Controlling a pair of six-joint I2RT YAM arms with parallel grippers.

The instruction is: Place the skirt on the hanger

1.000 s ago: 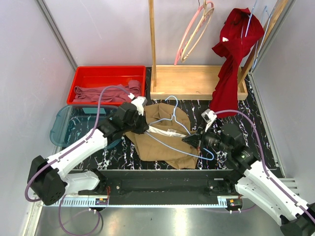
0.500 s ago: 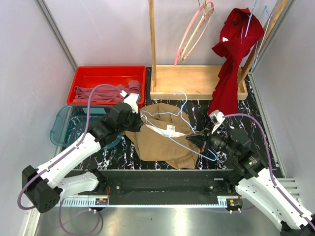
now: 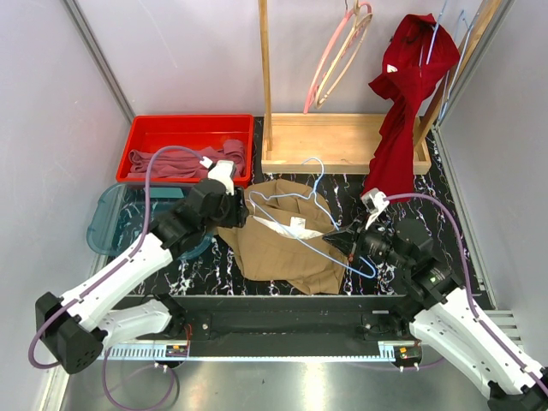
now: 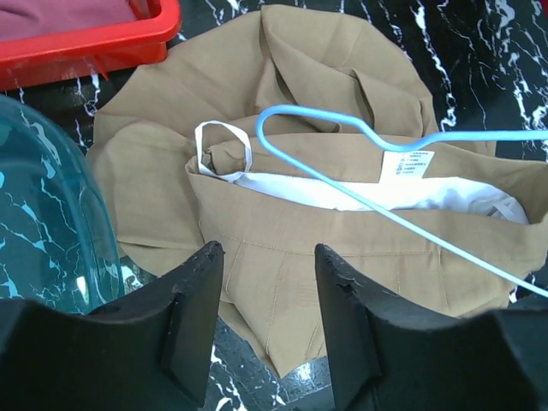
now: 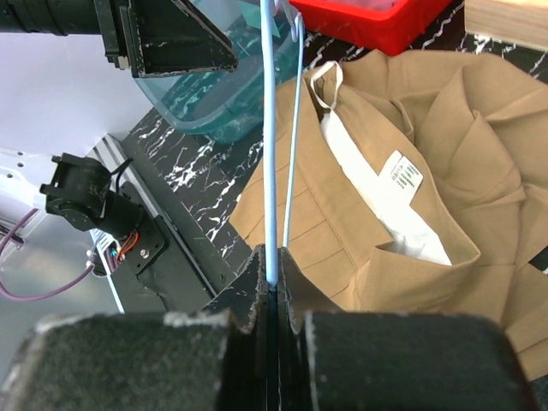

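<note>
The tan skirt [image 3: 278,248] lies crumpled on the black marbled table, its waist gaping to show white lining and a small tag [image 4: 406,164]. A light-blue wire hanger [image 3: 295,210] slants over it, and one arm of the wire passes above the waist opening [image 4: 368,201]. My right gripper [image 3: 341,242] is shut on the hanger's wire [image 5: 271,257] at the skirt's right side. My left gripper [image 4: 270,287] hovers open just above the skirt's left waist edge, with nothing between its fingers [image 4: 193,317].
A red tray [image 3: 150,128] holding mauve cloth [image 3: 184,163] sits at the back left. A teal bin [image 3: 107,218] lies under my left arm. Behind the skirt stands a wooden rack base [image 3: 342,145] with a dark red garment [image 3: 402,111] and a pink hanger [image 3: 338,56].
My left gripper has opened, let go of the skirt's waist and drawn back a little to the left. The right gripper has shifted the hanger rightward and up.
</note>
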